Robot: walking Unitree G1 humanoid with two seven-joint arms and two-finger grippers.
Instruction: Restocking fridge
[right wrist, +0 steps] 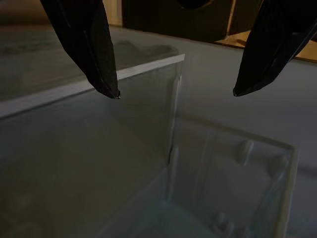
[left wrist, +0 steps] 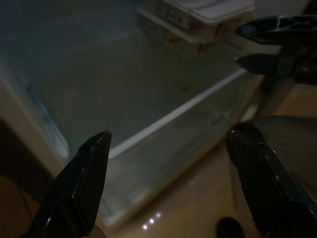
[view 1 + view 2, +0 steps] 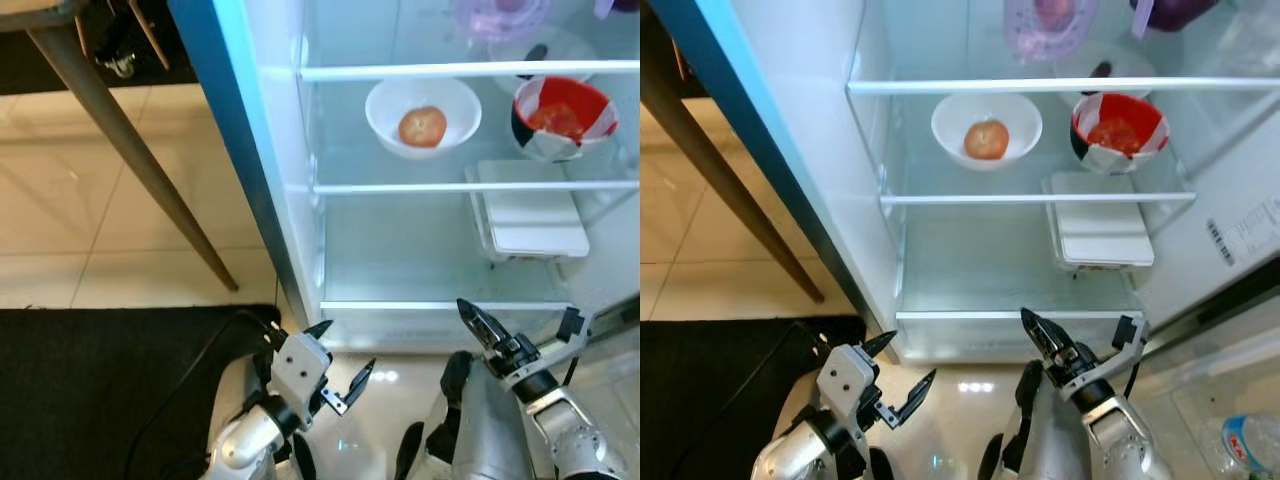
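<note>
Left eye view, going left to right: a dark wooden table leg [image 3: 130,150] slants across the upper left over pale floor tiles, with a black floor mat [image 3: 90,390] filling the lower left. The open white fridge with clear glass shelves [image 3: 460,186] takes up the centre and right of the frame.

At bottom centre, the left gripper [image 3: 340,362] sits low just in front of the fridge's bottom drawer edge, fingers spread apart and holding nothing. Its wrist view shows the same wide gap, looking into the clear bottom drawer [image 2: 148,99].

On the middle shelf, upper centre, there's a white round bowl with a reddish tomato-like fruit in it [image 3: 423,116]. Right of it is a red-and-white paper-lined bowl of red food [image 3: 562,118]. One shelf down, at the right, lies a flat white lidded plastic container [image 3: 528,212].

At the bottom right, the right gripper [image 3: 520,325] is also spread wide and empty, tips near the drawer's front edge. In the right eye view, a clear plastic bottle with a blue label [image 3: 1250,445] lies in the lower right corner.
</note>
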